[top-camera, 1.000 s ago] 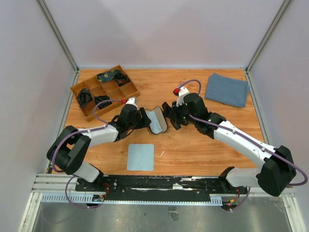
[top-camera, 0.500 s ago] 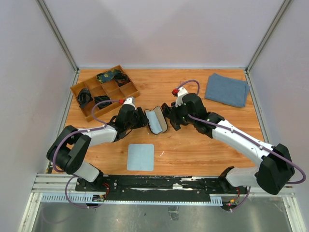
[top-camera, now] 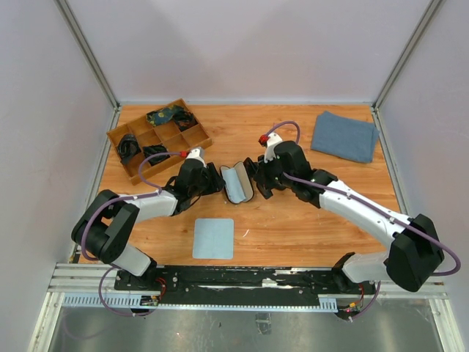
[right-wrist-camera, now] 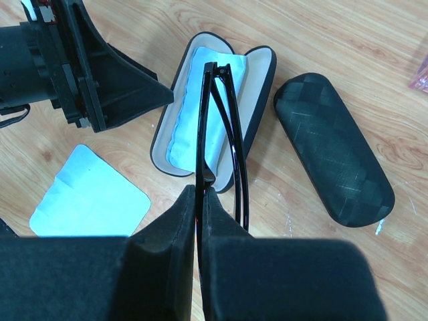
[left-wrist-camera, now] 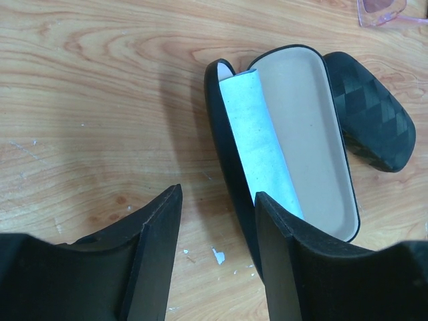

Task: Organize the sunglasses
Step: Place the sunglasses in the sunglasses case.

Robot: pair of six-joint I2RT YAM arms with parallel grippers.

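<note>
My right pincer (right-wrist-camera: 200,192) is clamped tight on the black sunglasses (right-wrist-camera: 202,124) — the fingers pinch one thin edge of the frame, and the pair juts forward from them, seen edge-on with its temple arms showing. The glasses hang over the open case (right-wrist-camera: 257,80), which lies on the desk (top-camera: 293,227) with its pale lining facing up and a light blue cloth (right-wrist-camera: 184,130) tucked along one side of it. I cannot tell whether the far tip of the frame touches the case or sits just above it.

My left pincer (left-wrist-camera: 219,195) is partly open and has hold of nothing; its two fingers (left-wrist-camera: 157,254) stand apart, with bare wood and the near rim of the open case showing between them. It sits just beside that case, on the side away from my right pincer.

A closed case (right-wrist-camera: 334,160), black with a diamond pattern, lies right next to the open one, the two touching or nearly so. The pale pink pair (left-wrist-camera: 388,10) is on the desk beyond the closed case — only a corner of it shows at the edge of my left wrist view.

Nearer my bases, a loose blue cloth (top-camera: 213,237) lies flat. At the far left stands a compartment tray (top-camera: 172,158), and at the far right a folded towel (top-camera: 344,136).
</note>
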